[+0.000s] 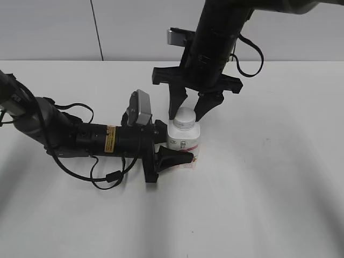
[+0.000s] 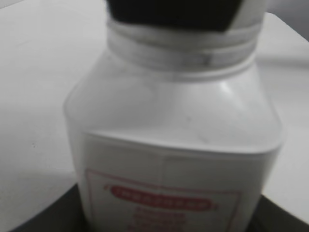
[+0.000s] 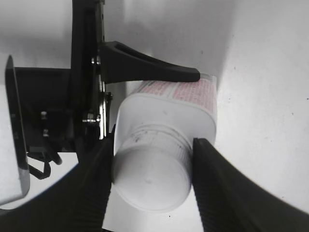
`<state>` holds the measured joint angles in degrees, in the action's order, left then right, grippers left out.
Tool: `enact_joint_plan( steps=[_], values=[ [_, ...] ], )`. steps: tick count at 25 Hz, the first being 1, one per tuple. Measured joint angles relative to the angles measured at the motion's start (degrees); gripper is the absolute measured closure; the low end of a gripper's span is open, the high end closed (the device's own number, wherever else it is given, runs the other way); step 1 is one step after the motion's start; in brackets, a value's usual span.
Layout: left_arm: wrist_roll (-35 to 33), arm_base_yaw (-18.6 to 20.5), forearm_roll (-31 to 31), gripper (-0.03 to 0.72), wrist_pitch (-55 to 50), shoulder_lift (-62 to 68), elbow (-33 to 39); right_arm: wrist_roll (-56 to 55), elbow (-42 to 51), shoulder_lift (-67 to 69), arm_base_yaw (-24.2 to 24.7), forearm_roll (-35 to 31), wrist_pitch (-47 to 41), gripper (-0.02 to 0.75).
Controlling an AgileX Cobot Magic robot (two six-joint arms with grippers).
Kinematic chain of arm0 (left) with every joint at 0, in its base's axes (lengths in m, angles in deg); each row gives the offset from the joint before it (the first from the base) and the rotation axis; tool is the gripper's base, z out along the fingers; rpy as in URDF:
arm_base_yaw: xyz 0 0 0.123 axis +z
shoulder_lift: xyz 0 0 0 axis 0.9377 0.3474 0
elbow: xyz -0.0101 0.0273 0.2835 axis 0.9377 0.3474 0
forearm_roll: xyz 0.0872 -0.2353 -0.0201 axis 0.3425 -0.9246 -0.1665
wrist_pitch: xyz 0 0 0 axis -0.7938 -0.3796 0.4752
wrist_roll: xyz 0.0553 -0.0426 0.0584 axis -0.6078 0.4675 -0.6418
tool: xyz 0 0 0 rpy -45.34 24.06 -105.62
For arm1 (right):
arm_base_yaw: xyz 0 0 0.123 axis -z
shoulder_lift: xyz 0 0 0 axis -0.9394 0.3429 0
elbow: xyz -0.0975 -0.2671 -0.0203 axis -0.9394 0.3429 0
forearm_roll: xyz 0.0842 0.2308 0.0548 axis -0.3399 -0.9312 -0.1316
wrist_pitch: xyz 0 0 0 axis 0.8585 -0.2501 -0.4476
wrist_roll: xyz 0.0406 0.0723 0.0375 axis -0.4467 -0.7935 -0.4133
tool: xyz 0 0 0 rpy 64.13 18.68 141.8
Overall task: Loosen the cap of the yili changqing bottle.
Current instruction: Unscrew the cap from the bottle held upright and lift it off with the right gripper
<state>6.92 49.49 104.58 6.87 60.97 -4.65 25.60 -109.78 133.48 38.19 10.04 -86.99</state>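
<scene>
Both fingers (image 3: 208,183) of the right gripper (image 1: 190,110) press the cap (image 3: 150,180) from above, narrowed onto it, presumably to twist it. From the side, the left gripper (image 1: 171,145) clamps the yili changqing bottle (image 1: 184,141) so it cannot turn. It stands upright mid-table (image 1: 269,177): squat, white, rounded shoulders, pink-red label, flat white top.

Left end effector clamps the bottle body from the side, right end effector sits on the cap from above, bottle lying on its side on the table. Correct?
One error: the bottle stands upright, cap on top, as the exterior view shows. The rest holds: the left end effector clamps its body from the side, and the right end effector brackets the cap from above.
</scene>
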Motion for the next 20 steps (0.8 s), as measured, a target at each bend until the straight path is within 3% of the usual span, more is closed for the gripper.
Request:
enact_joint_plan(
  steps=[9,20],
  values=[
    [0.0,0.0,0.0,0.302,0.0,0.0,0.0,4.5,0.1,0.0,0.0,-0.2,0.1,0.339],
    [0.0,0.0,0.0,0.302,0.0,0.0,0.0,46.5,0.1,0.0,0.0,-0.9,0.1,0.339]
  ],
)
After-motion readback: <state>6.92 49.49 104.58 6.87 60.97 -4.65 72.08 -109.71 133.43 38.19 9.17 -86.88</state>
